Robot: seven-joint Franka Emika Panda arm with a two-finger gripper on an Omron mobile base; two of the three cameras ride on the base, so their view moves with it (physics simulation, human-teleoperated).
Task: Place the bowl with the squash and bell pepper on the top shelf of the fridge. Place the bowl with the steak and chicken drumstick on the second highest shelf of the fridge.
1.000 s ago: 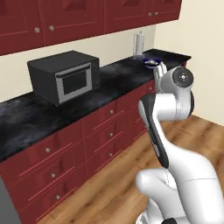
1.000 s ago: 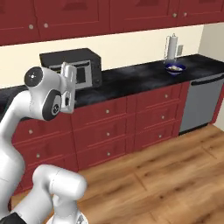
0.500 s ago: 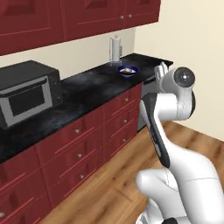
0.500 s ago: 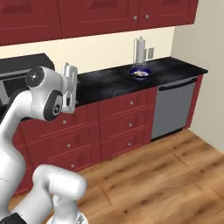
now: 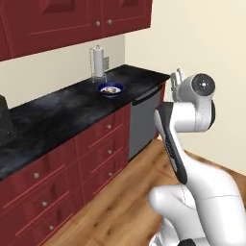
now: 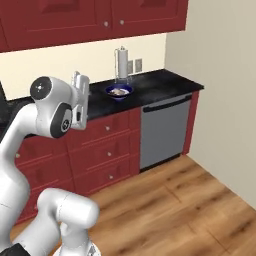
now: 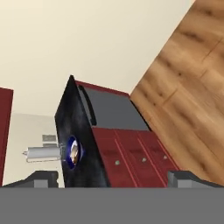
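Black stone bench (image 5: 72, 108) carries a blue-rimmed bowl (image 5: 111, 89) of meat, just in front of a paper-towel roll (image 5: 98, 61) on its stand by the wall. A grey dishwasher (image 6: 163, 131) sits under the bench end nearest the corner, with red drawers (image 6: 102, 150) beside it. The tool (image 5: 178, 79) is raised at the arm's top, well apart from the bowl, holding nothing. In the hand view its tips sit far apart at the bottom corners, so it stands wide.
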